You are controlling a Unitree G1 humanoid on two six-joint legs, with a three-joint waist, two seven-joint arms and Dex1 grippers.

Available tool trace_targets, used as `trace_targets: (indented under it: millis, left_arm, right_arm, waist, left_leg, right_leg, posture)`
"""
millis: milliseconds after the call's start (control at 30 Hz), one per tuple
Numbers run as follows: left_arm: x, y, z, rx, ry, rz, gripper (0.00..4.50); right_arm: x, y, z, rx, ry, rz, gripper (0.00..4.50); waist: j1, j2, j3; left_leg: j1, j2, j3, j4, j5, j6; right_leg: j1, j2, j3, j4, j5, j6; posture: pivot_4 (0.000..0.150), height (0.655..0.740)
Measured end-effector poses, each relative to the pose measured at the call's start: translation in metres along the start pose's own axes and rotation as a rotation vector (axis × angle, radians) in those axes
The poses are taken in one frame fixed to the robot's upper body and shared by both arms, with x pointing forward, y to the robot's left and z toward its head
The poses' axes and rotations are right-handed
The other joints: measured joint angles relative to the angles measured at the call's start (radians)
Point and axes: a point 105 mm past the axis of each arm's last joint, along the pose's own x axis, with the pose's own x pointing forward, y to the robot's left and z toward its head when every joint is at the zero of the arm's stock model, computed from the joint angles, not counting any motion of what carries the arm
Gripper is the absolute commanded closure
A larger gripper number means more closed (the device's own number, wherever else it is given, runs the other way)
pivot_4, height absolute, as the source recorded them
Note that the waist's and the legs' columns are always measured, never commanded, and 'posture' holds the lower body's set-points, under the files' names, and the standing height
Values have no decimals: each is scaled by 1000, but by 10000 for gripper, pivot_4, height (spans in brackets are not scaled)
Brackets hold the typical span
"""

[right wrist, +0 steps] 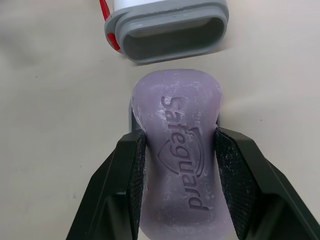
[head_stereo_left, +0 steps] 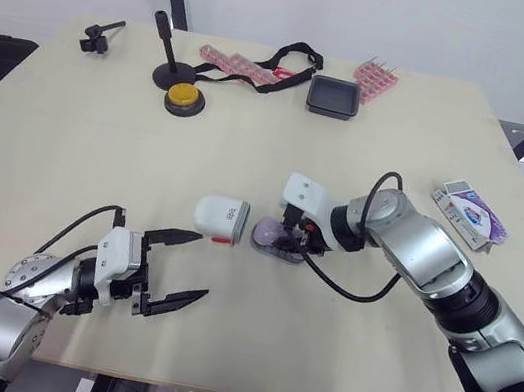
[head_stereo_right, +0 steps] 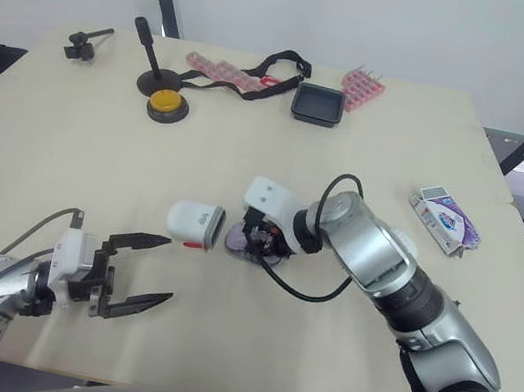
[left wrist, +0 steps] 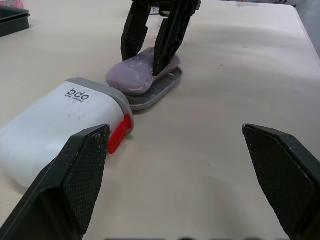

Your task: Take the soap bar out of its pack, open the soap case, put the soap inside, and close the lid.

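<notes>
A purple soap bar (right wrist: 177, 150) rests on a flat grey case tray (left wrist: 161, 89) at mid-table. My right gripper (head_stereo_left: 291, 241) is shut on the soap, one finger on each long side. Just left of the soap lies the white case shell (head_stereo_left: 221, 217) on its side, with a grey rim and a red latch; its open mouth (right wrist: 172, 36) faces the soap. Nearer the front edge, left of the shell, my left gripper (head_stereo_left: 201, 267) hovers open and holds nothing. The white and purple soap pack (head_stereo_left: 472, 213) lies at the far right.
Along the back stand a yellow button (head_stereo_left: 184, 98), a black stand (head_stereo_left: 169, 58), a black strap (head_stereo_left: 292, 56), pink packets (head_stereo_left: 234, 64), a black square tray (head_stereo_left: 334, 97) and a small black clamp (head_stereo_left: 99, 35). The white case shell lies between the grippers.
</notes>
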Motion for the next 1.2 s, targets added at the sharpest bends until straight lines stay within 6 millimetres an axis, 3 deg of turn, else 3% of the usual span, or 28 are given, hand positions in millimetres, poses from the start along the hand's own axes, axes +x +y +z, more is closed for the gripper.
trace_targets:
  millis: [133,200,333,467,533,633,767,833,1033,1200]
  left_arm:
    - [0,0,0,1,0,-1,0]
    - [0,0,0,2,0,-2,0]
    - [1,1,2,13,-5,-10,0]
    - [7,7,8,43,-18,-25,0]
    - [9,15,12,64,-13,-33,0]
    - [14,38,23,121,-13,-44,0]
    - [22,53,28,169,11,-107,0]
    - [29,68,32,196,38,-144,0]
    - [52,90,34,327,175,-354,0]
    - [66,99,30,358,256,-481,0]
  right_arm:
    - [-1,0,-2,-1,9,7,4720]
    - [-3,-1,-3,-10,13,4,318]
    - [-15,-8,2,-43,-25,-27,318]
    - [-41,-10,12,-79,-258,-54,318]
    - [-57,-7,7,-66,-410,-66,318]
    - [-81,0,-20,-28,-555,-125,318]
    - [-99,12,-53,-29,-587,-200,318]
    - [-106,30,-82,18,-594,-227,318]
    - [-113,79,-138,98,-535,-272,318]
    - [-125,86,-138,84,-577,-337,318]
  waist:
    - [0,0,0]
    - [1,0,0]
    - [2,0,0]
    - [12,-3,-2]
    - [21,-4,-2]
    - [28,-4,-3]
    - [9,-3,-4]
    - [16,-3,-4]
    - [9,-2,-5]
    - [-13,-2,-6]
  left_leg:
    - [0,0,0,0,0,0]
    - [0,0,0,0,0,0]
    - [0,0,0,0,0,0]
    - [-1,0,-1,0,0,0]
    - [-1,0,0,0,0,0]
    - [-1,0,0,1,-1,3]
    - [-3,2,0,1,-3,6]
    - [-4,3,0,1,-3,6]
    - [-5,3,0,2,-4,9]
    - [-5,3,1,3,-4,9]
  right_leg:
    - [0,0,0,0,0,0]
    - [0,0,0,0,0,0]
    - [0,0,0,0,0,0]
    - [1,-1,1,0,0,0]
    - [1,0,1,-1,0,0]
    - [1,-1,0,0,-2,-4]
    - [1,-1,1,1,-3,-5]
    - [1,-1,1,-1,-3,-5]
    - [1,-3,0,-1,-3,-5]
    - [1,-3,1,-1,-2,-6]
  posture:
    - [1500,7291]
    - [1500,7291]
    - [1500,7291]
    - [1500,7291]
    - [1500,7291]
    - [1500,7291]
    - [1500,7291]
    - [1500,7291]
    - [1500,7291]
    - [1500,7291]
